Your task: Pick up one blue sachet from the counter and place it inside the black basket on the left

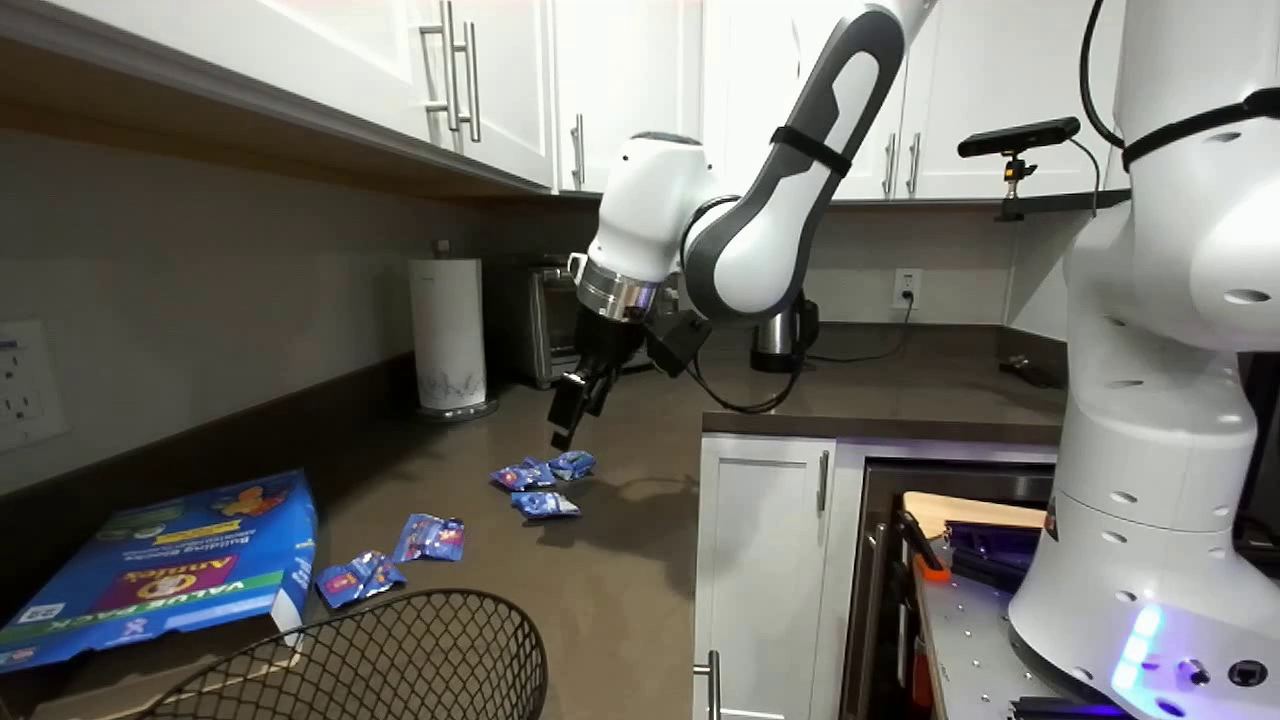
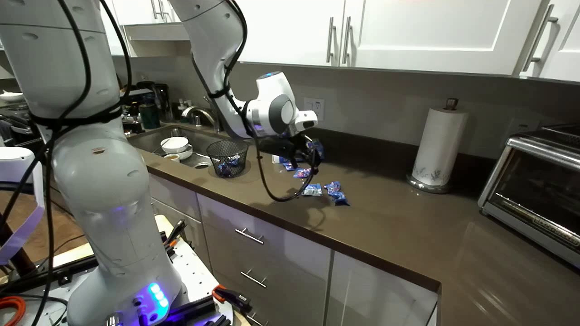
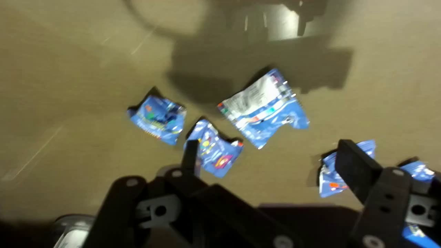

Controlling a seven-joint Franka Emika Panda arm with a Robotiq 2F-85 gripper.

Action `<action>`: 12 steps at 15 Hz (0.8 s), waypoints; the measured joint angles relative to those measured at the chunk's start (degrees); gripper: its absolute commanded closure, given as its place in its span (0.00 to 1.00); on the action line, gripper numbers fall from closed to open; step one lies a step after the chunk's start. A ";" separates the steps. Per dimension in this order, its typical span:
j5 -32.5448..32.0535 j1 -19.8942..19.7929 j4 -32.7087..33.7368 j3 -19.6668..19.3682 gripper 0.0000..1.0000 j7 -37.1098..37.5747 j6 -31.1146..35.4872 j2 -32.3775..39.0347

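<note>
Sachets point(image 3: 263, 108) lie crinkled on the smooth counter point(image 1: 620, 620).

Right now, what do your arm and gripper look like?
My Panda arm is rounded and mostly white, with dark grey edging, black straps, black cables and blue lights on its base. A silver collar sits above my black Robotiq gripper, which has two blocky fingers.

- i count five blue sachets point(image 1: 430, 537) on the counter point(image 1: 620, 610): in an exterior view, three mid-frame, two toward lower left
- one black basket point(image 2: 217, 153), more sachets point(image 2: 233, 161) inside that i can't number
- one blue box point(image 1: 180, 575), lower left
- one paper towel roll point(image 1: 448, 335)
- one toaster oven point(image 2: 541, 181), right edge
</note>
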 measured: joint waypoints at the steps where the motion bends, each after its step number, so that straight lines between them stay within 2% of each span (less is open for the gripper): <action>1: -4.91 0.10 2.04 -1.55 0.00 2.79 0.00 1.18; 4: -19.27 2.11 7.67 -4.86 0.00 14.03 -0.17 6.34; 6: -26.08 4.52 11.19 -6.86 0.00 20.79 -1.08 10.60; 8: -30.88 7.01 14.98 -8.94 0.00 26.46 -3.13 15.18; 10: -32.44 8.61 18.55 -10.28 0.00 29.62 -5.60 19.37; 11: -32.35 8.89 20.01 -10.43 0.17 30.05 -6.79 21.13; 12: -32.00 8.93 21.21 -10.44 0.26 30.13 -7.77 22.65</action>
